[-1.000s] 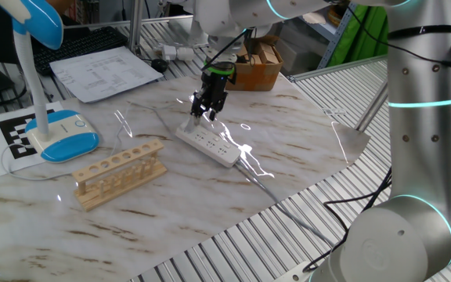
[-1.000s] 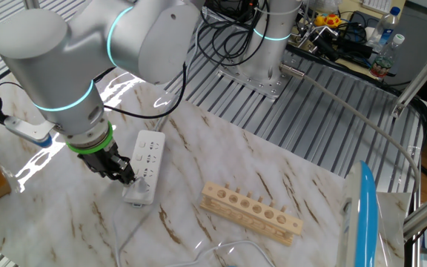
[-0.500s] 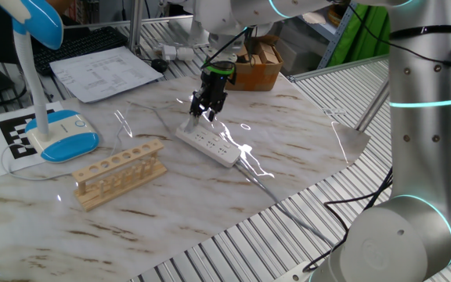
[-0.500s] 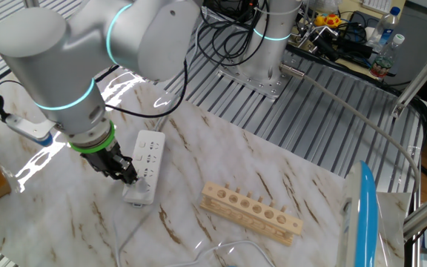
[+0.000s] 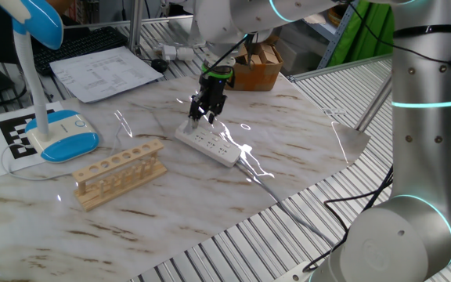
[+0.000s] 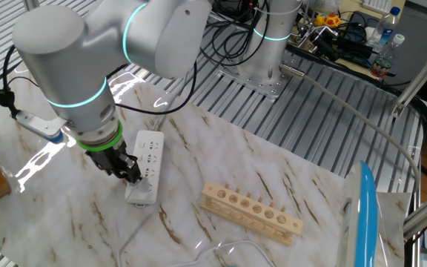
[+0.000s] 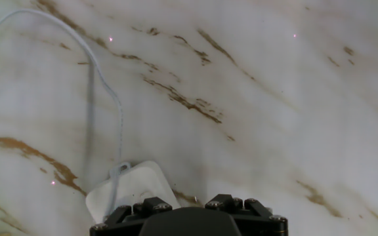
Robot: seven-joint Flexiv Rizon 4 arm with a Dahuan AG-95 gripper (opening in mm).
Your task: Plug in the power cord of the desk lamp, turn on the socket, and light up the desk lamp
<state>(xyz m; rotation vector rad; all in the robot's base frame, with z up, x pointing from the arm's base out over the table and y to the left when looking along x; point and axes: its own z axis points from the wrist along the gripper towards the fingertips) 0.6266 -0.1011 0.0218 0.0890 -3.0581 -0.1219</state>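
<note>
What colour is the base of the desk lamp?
The desk lamp's base is white on top with a light blue rim; it shows best in the fixed view with the printed papers behind.

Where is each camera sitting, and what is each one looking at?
One fixed view: looks down across the marble table's corner at the long white power strip, wooden rack and blue-and-white lamp; arm and gripper show.
The other fixed view: high on the opposite side, facing the arm's base; arm and gripper show.
Hand view: looks straight down at the strip's end; only the gripper's black body shows.
Both fixed views share strip and rack.
</note>
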